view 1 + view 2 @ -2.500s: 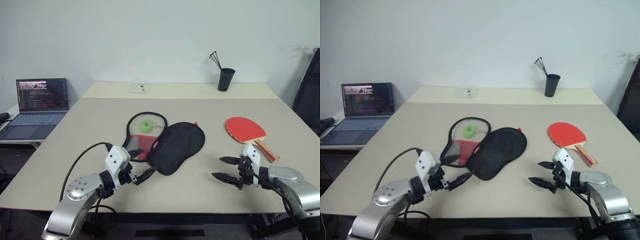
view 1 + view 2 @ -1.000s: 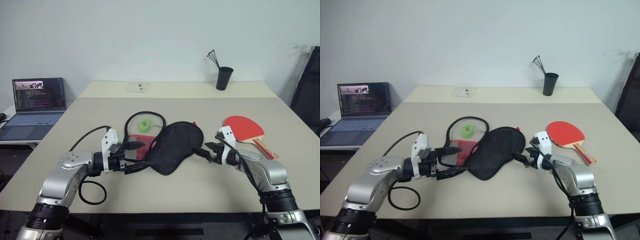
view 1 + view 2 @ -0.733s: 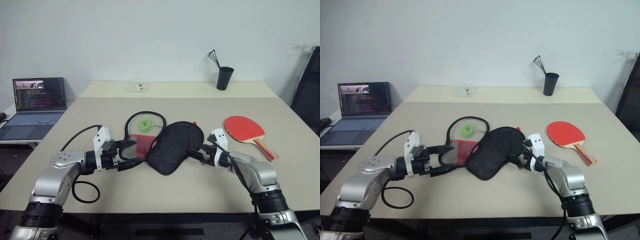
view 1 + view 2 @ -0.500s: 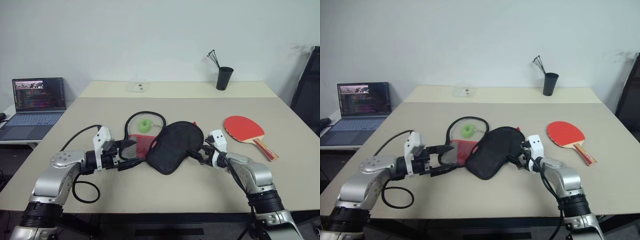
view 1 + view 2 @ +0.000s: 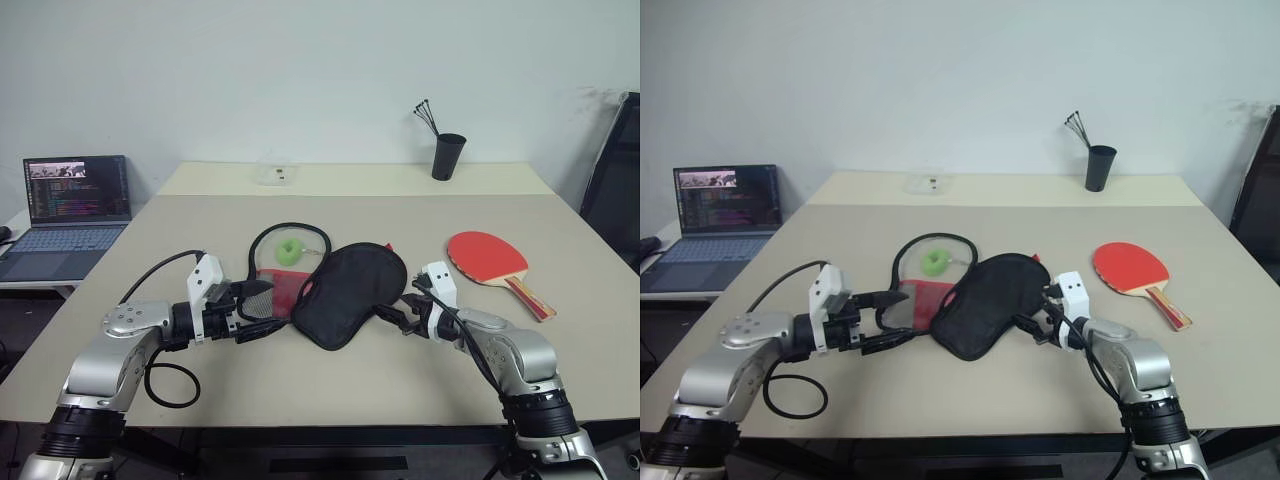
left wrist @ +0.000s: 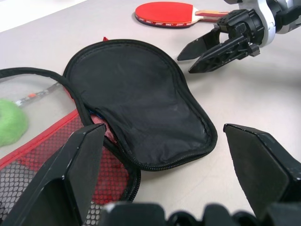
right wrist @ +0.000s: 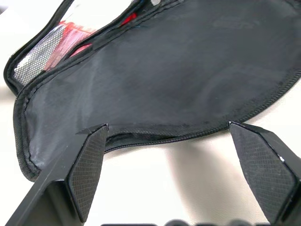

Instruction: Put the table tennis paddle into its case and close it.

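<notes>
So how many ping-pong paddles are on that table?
1. The paddle lies on the table's right side, right of the open case. The case's flap could hide something beneath.

No text, label or number anywhere can be read.

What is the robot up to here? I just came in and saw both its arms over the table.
It is working at a soft black fabric case that lies unzipped on the beige table, black lining up. The open left hand sits at the case's mesh side and the open right hand at the edge of its black flap; neither holds anything. The red rubber-faced table tennis paddle lies outside the case, to the right.
</notes>
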